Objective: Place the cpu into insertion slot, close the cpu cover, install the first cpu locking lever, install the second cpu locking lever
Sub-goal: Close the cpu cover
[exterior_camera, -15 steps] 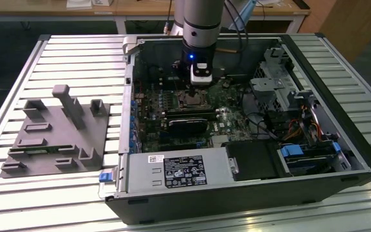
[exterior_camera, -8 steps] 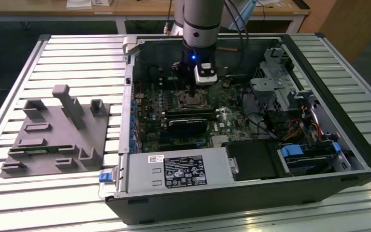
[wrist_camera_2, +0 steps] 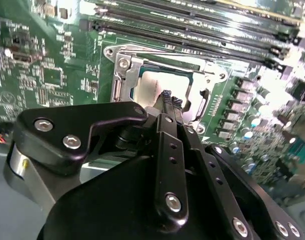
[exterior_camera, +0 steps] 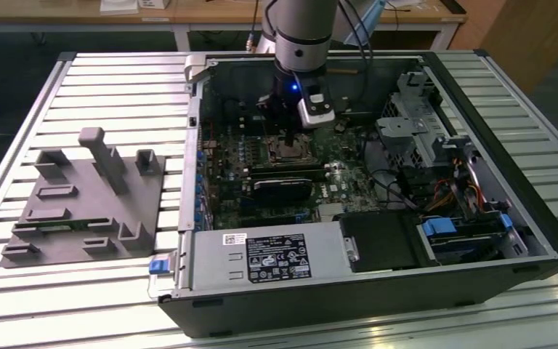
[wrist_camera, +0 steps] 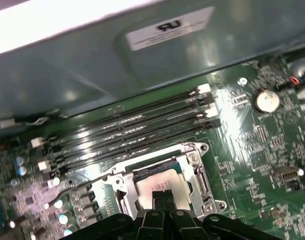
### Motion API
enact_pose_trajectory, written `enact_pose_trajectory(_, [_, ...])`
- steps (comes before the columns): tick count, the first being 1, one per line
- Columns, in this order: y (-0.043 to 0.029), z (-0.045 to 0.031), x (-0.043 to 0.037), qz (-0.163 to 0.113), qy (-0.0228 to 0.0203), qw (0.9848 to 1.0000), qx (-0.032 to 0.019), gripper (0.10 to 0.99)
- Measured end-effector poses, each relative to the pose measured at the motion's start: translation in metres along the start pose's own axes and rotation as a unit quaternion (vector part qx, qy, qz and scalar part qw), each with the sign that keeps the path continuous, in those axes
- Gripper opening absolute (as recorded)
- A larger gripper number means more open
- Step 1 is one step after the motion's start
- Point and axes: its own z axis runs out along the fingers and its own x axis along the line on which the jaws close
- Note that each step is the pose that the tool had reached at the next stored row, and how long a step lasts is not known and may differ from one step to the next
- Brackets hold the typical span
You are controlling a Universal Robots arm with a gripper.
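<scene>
The cpu [wrist_camera: 155, 184] lies flat in the slot [wrist_camera_2: 120, 82]. Its grey top shows through the cut-out of the cover [wrist_camera: 191, 169], which appears to lie down over the chip's edges. The gripper [wrist_camera: 165, 198] stands over one edge of the chip, fingers pressed together with nothing seen between them; whether the tips touch the metal I cannot tell. A thin lever [wrist_camera: 87, 182] runs out from one corner of the slot; latched or not is unclear. Memory slots [wrist_camera: 132, 131] run close along one side of the frame and capacitors [wrist_camera: 60, 205] crowd another. Low, flat board [wrist_camera: 262, 150] lies open toward the battery [wrist_camera: 266, 100]. In the exterior view the arm [exterior_camera: 304, 29] reaches down into the case [exterior_camera: 511, 218], with the graphics card [exterior_camera: 281, 190] near the slot and the case walls well apart from it.
</scene>
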Motion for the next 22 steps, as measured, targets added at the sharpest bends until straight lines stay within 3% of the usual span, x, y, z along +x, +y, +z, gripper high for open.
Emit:
enact_pose_trajectory(5, [0.0, 0.0003, 0.0, -0.046, 0.0006, 0.999, 0.0006, 0.106])
enact_pose_trajectory(12, [0.0, 0.0006, 0.0, -0.102, 0.0008, 0.9947, 0.0013, 0.106])
enact_pose_trajectory(13, [-0.0001, 0.0006, 0.0002, -0.105, -0.0018, 0.9945, 0.0008, 0.106])
enact_pose_trajectory(14, [-0.0003, 0.0007, 0.0006, -0.105, -0.0071, 0.9944, -0.0003, 0.106])
enact_pose_trajectory(17, [-0.0011, 0.0008, 0.0034, -0.106, -0.0323, 0.9938, -0.0052, 0.106])
enact_pose_trajectory(18, [-0.0014, 0.001, 0.0041, -0.106, -0.0382, 0.9936, -0.0065, 0.106])
enact_pose_trajectory(22, [-0.0023, 0.0028, 0.0069, -0.106, -0.0398, 0.9936, -0.0067, 0.106])
